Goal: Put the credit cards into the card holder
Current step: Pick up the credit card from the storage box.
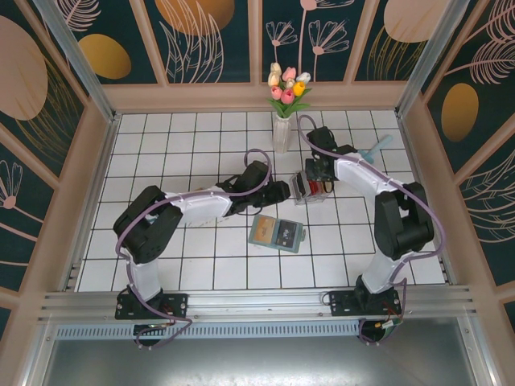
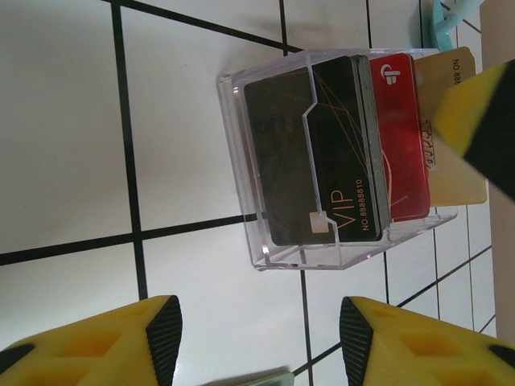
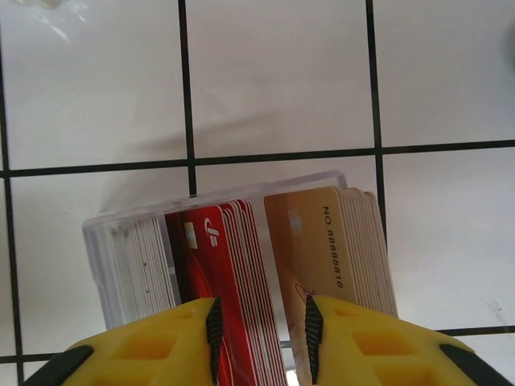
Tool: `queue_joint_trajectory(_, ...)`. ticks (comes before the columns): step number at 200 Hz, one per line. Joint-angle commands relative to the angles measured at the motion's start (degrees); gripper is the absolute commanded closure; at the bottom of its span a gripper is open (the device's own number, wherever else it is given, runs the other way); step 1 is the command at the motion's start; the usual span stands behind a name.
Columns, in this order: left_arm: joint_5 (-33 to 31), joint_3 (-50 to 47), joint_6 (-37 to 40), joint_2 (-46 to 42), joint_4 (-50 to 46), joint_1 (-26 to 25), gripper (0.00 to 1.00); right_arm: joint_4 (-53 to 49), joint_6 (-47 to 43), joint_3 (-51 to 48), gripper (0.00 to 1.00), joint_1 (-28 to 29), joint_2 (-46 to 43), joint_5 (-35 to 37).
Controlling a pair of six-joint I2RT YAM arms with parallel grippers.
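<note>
The credit cards stand on edge in a clear plastic box (image 1: 311, 190): a dark grey stack (image 2: 318, 153), a red stack (image 3: 217, 257) and a tan stack (image 3: 322, 241). My right gripper (image 3: 263, 338) hovers above the box with its jaws over the red and tan stacks. The left pad is above the red stack and the right pad is above the tan stack. My left gripper (image 2: 261, 338) hovers open and holds nothing, just short of the box's near wall (image 2: 322, 261). The card holder (image 1: 278, 233) lies flat on the tiles in front of the box.
A white vase of tulips (image 1: 282, 133) stands close behind the box. A light blue object (image 1: 376, 147) lies at the back right. Wooden walls ring the tiled table (image 1: 161, 145). The right gripper's yellow finger (image 2: 483, 121) hangs over the box's far side.
</note>
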Motion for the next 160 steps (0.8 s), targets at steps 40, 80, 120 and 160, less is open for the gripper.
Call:
queue_joint_trajectory(40, 1.31, 1.85, 0.82, 1.75, -0.22, 0.47, 0.43, -0.64, -2.34, 1.05, 0.64, 1.86, 3.66, 4.47)
queue_joint_trajectory(80, 1.31, 1.67, 0.69, 1.72, -0.31, 0.47, 0.43, -1.68, -2.97, 1.65, 0.63, 4.22, 5.45, 9.29)
queue_joint_trajectory(120, 1.32, 1.24, 0.66, 1.39, -0.22, 0.5, 0.43, -2.46, -2.78, 1.8, 0.67, 5.04, 6.48, 12.81)
queue_joint_trajectory(160, 1.57, 0.97, 0.4, 1.32, 0.02, 0.44, 0.42, -3.63, -3.14, 2.95, 0.66, 6.03, 5.38, 17.37)
